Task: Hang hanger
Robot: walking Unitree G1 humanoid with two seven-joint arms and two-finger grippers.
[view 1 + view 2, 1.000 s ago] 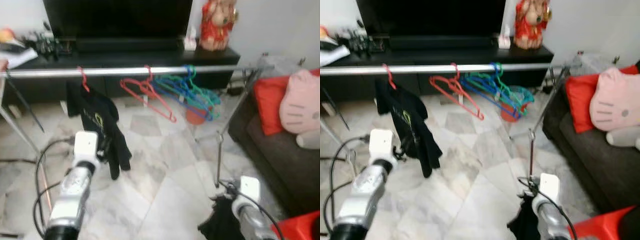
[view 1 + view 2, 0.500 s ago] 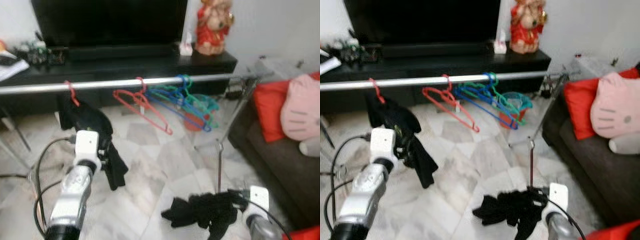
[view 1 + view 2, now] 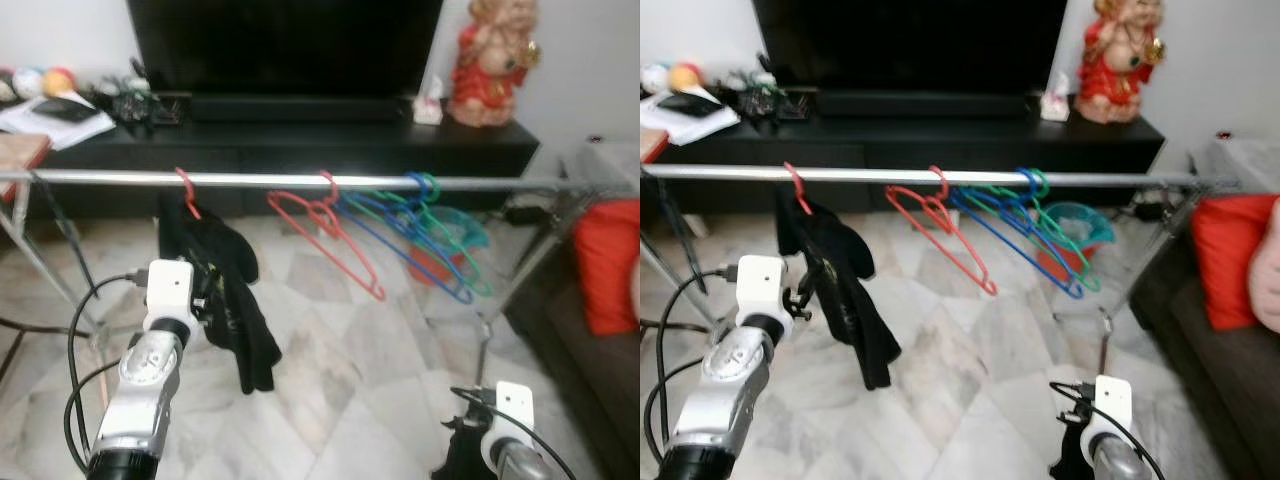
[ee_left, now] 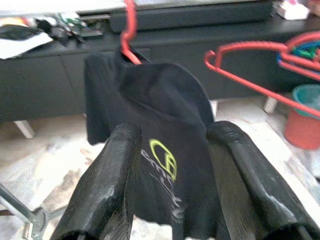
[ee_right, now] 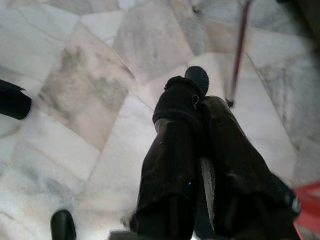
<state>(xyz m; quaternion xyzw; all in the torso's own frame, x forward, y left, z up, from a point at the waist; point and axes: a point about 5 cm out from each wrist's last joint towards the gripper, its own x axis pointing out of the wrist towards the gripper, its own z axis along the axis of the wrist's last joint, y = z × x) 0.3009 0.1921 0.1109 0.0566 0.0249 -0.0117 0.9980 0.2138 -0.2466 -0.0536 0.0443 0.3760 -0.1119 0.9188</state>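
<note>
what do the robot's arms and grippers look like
Both arms are ribbed silver tubes ending in a white boxy wrist block, with black cables looping off them. The left gripper and right gripper each have two long, thick black fingers with rounded tips.

A large dark television stands on a long, low black cabinet against a pale wall, with a red and gold figurine at the cabinet's right end and a small white box just beside it. Papers and a tangle of small dark items sit at the cabinet's left end. The floor is pale marble tile, a teal bucket over an orange one rests on it near the cabinet, and a dark sofa with a red cushion stands at the right.
</note>
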